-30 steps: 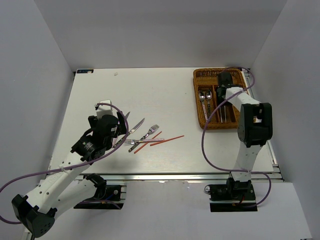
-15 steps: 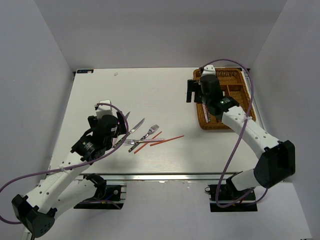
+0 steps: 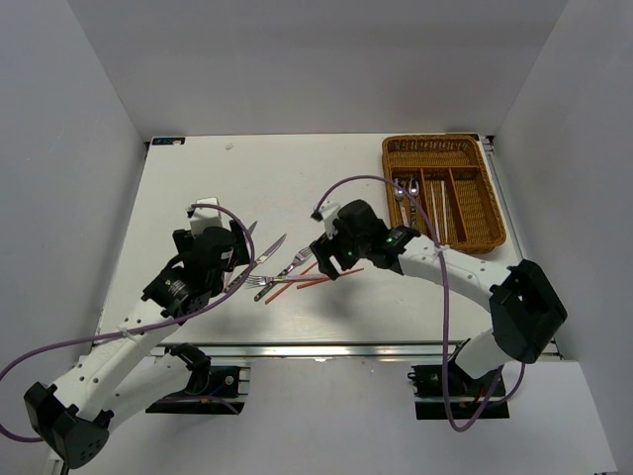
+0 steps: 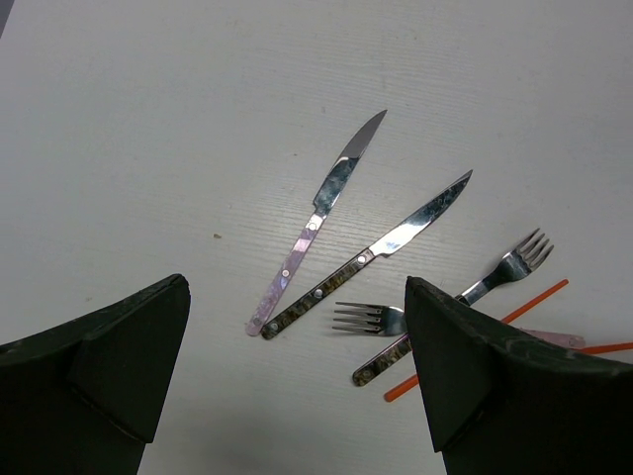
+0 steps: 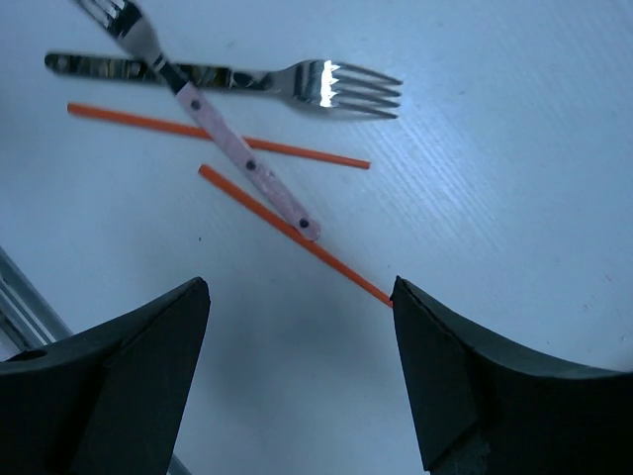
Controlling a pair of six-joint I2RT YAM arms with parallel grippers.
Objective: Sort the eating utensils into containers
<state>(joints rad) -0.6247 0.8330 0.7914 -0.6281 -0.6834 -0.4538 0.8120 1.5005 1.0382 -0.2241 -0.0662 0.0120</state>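
Two knives lie side by side in the left wrist view, a pink-handled knife point(image 4: 315, 220) and a dark-handled knife point(image 4: 376, 249). Two forks point(image 3: 284, 272) and two red chopsticks point(image 3: 331, 275) lie crossed at mid-table. In the right wrist view a pink-handled fork point(image 5: 242, 156) lies over both red chopsticks point(image 5: 297, 234) and the other fork's handle. The wicker tray point(image 3: 435, 140) at the back right holds two spoons point(image 3: 404, 191) and white chopsticks point(image 3: 439, 210). My left gripper point(image 3: 235, 259) is open and empty by the knives. My right gripper point(image 3: 328, 259) is open and empty just above the red chopsticks.
A small white mark point(image 3: 228, 146) sits near the table's far edge. White walls close in the table on three sides. The metal rail point(image 3: 326, 346) runs along the near edge. Purple cables trail from both arms.
My right arm has swung from the tray down to mid-table over the red chopsticks. My left arm and the utensils on the table have not moved.
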